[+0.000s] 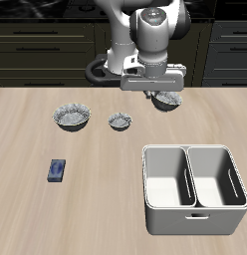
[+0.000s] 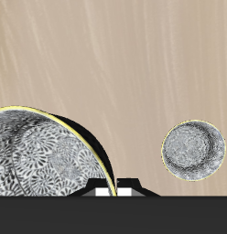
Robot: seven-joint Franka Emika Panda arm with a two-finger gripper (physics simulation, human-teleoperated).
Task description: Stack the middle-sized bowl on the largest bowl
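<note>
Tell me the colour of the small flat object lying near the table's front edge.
The small flat object is dark blue with a lighter patch; the exterior view shows it best.

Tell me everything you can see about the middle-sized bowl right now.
The middle-sized bowl is a round, silvery-grey bowl with a smooth, thin yellow rim and a dark base; it looks like hammered metal. It sits far back on the table, directly under the gripper, which hides part of it. In the wrist view its patterned inside fills the foreground. Its rim is between the fingers.
</note>
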